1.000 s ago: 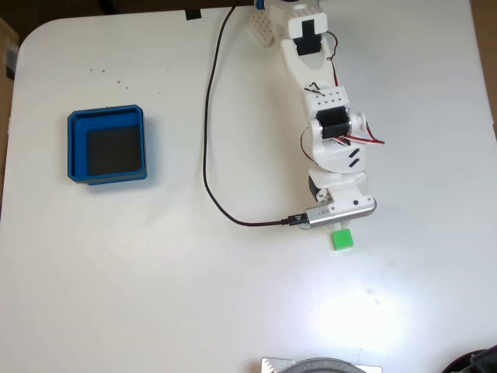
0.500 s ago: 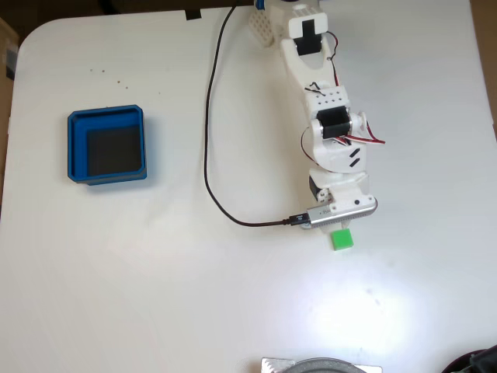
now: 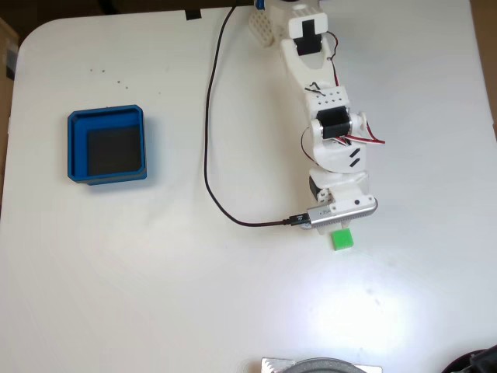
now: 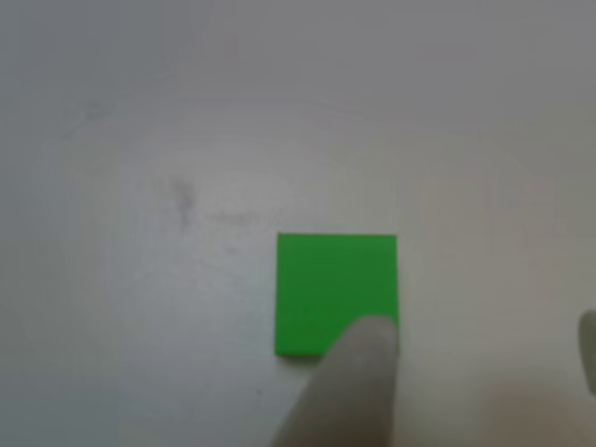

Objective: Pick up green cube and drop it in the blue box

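In the other view, nearest the lens, a pale blurred fingertip rises from the 6 o'clock edge and overlaps the lower right corner of the green cube, which lies flat on the white table. A second grey sliver sits at the 3 o'clock edge, well apart from the cube; it may be the other finger, which would mean a wide claw, but I cannot tell for sure.

In the fixed view the gripper is hidden under the wrist, just at 12 o'clock from the cube. The blue box waits far off toward 9 o'clock, its dark floor bare, and a black cable loops between.

The step in hand looks like lining up for the grasp. To do it well, shift the claw so the cube sits squarely between both fingers rather than under one tip, then lower fully before closing, pressing on flat opposite faces so it does not twist out
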